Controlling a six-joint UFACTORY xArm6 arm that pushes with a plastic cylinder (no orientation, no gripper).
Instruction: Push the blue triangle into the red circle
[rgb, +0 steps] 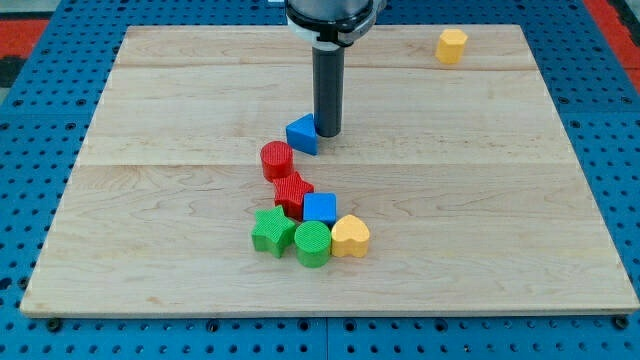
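The blue triangle lies near the middle of the wooden board. My tip stands right against its right side, touching or nearly touching it. The red circle, a short cylinder, sits just below and to the left of the triangle, a small gap apart or barely touching.
Below the red circle sits a tight cluster: a red star, a blue cube, a green star, a green circle and a yellow heart. A yellow hexagon stands at the view's top right.
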